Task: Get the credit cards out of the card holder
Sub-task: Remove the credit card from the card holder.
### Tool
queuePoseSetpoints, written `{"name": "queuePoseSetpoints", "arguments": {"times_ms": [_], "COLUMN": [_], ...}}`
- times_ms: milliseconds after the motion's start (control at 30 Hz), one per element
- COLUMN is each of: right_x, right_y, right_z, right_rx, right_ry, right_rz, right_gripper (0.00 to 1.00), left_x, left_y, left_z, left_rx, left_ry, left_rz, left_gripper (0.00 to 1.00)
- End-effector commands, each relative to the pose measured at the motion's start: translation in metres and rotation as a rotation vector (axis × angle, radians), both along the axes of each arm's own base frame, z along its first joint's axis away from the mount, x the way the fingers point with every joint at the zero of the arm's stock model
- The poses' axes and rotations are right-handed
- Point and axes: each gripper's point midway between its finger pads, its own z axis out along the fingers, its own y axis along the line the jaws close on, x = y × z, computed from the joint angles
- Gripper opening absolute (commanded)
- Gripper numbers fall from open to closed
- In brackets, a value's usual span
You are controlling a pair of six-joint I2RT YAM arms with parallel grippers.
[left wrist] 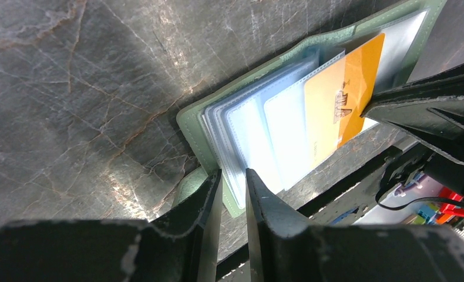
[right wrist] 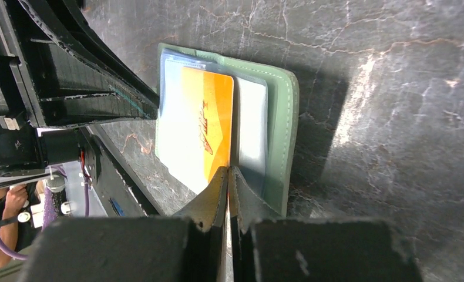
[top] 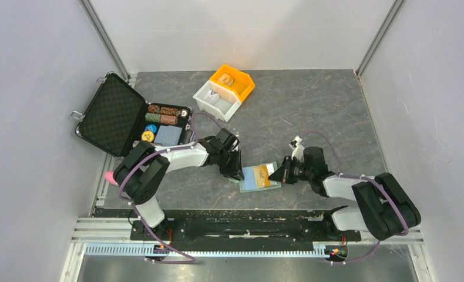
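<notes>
Dark marbled table [top: 312,111], centre front: left gripper [left wrist: 234,173] is part open around the edge of the card holder [left wrist: 190,126] lying open, orange card [right wrist: 209,111] is sitting in its clear pocket, right gripper [right wrist: 228,171] is apparently clamping that card's edge, extraction only beginning, none out.

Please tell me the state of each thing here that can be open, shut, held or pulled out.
card holder, lying open on the table
orange card, partly out of its clear pocket
left gripper, part open around the card holder's edge
right gripper, shut on the orange card
black case, lid open
</notes>
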Motion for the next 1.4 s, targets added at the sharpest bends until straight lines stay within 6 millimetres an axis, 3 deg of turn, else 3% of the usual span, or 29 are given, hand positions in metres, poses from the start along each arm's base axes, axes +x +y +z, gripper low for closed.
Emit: {"name": "queuePoseSetpoints", "arguments": {"times_ms": [0,467,900,1167,1367], "right_x": [0.011,0.014,0.013,0.019,0.018], "right_y": [-0.005,-0.004,-0.018,-0.017,-0.01], "right_z": [0.009,0.026,0.03,0.054,0.071], "right_rx": [-0.015,0.02,-0.002,0.044,0.107], "right_ry": [-0.043,-0.08,-0.101,-0.132,-0.144], "right_rz": [-0.022,0.012,-0.026,-0.04,-0.007], "right_gripper": [0.0,0.0,0.0,0.0,0.0], "left_x": [0.002,0.002,0.01,0.018,0.017], "left_y": [0.019,0.011,0.01,-0.001,-0.018], "left_z": [-0.021,-0.007,0.016,0.05,0.083], "left_rx": [0.12,0.07,0.072,-0.005,-0.161], "left_ry": [-0.024,-0.018,-0.054,-0.113,-0.167], "left_rz": [-0.027,-0.006,0.012,0.005,-0.016], "left_gripper": [0.29,0.31,0.37,0.57,0.68]}}
